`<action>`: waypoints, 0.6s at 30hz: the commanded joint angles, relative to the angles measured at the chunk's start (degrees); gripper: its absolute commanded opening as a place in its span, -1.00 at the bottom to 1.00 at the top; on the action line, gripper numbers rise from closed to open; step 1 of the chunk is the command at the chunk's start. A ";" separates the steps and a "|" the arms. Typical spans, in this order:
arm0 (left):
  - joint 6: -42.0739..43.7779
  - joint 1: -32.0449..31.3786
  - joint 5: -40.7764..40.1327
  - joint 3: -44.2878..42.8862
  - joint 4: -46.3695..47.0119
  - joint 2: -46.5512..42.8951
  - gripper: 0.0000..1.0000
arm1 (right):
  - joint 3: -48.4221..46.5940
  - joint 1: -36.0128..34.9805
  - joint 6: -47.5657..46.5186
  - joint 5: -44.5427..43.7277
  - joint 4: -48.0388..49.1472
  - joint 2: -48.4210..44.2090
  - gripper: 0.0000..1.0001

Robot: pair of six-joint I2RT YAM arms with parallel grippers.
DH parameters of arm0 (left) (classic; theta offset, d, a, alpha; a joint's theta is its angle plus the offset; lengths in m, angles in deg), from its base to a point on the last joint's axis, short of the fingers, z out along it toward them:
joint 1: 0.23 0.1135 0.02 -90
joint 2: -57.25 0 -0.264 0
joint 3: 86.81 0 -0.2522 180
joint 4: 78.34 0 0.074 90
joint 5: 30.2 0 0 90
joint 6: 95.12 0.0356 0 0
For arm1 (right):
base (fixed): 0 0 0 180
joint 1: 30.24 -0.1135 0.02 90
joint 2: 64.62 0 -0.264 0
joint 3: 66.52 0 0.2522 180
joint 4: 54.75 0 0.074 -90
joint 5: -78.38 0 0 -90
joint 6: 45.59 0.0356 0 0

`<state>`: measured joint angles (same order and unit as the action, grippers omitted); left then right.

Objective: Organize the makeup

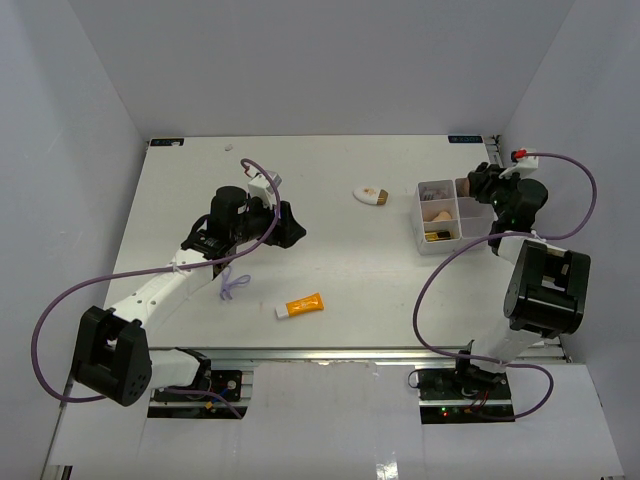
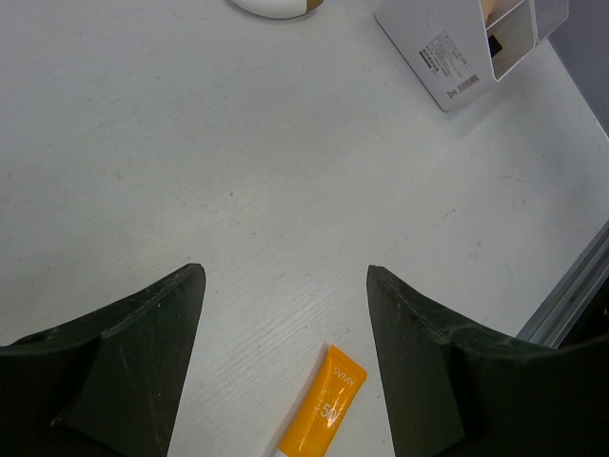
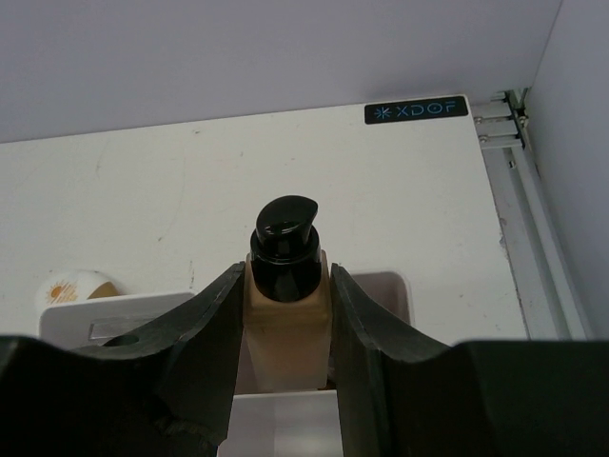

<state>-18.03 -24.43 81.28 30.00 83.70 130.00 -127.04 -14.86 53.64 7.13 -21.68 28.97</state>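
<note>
Orange tube (image 2: 322, 405) marked 50, XDOF sticker (image 3: 416, 110), right claw (image 3: 285, 275) clamping pump bottle (image 3: 285, 243)

Left arm (image 1: 160, 290), right arm (image 1: 545, 285): white links, black joint housings. Purple cables (image 1: 50, 330) looped from bases to wrists. Left gripper (image 2: 285, 286) fingers (image 2: 143, 352) were matte black, wedge-shaped, scuffed.

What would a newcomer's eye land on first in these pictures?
The right gripper is shut on a beige bottle with a black pump cap, at the white tray on the far right of the table. Next, the bright orange tube lies near the front edge, with the left gripper open nearby.
</note>
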 commanded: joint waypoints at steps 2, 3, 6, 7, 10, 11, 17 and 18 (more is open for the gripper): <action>0.95 0.04 -0.53 0.21 0.98 -0.94 0.59 | -0.58 0.35 1.87 3.01 7.40 1.03 -0.24; 0.97 0.04 -0.56 0.21 0.96 -0.94 0.59 | -0.51 0.39 1.76 3.32 7.48 1.10 -0.19; 1.04 0.04 -0.56 0.21 0.96 -1.02 0.60 | -0.37 0.70 1.53 4.32 7.45 1.02 -0.02; 1.04 0.04 -0.56 0.21 0.96 -1.09 0.60 | -0.29 0.90 1.57 4.75 7.41 0.87 0.03; 1.00 0.04 -0.43 0.21 0.96 -0.99 0.65 | 0.52 1.49 1.71 5.25 7.44 -1.07 0.20; 0.97 0.04 -0.38 0.21 0.96 -0.97 0.65 | 0.74 1.73 1.78 5.39 7.38 -1.76 0.23; 1.04 0.04 -0.03 0.23 0.96 -1.14 0.66 | 1.44 3.40 2.84 7.00 5.33 -6.63 0.33; 1.04 0.04 -0.03 0.29 0.96 -1.20 0.67 | 1.95 3.65 2.97 7.69 5.14 -8.03 0.33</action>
<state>-17.62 -24.43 81.17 30.00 83.69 130.00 -125.89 -12.41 55.57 12.67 -18.99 26.65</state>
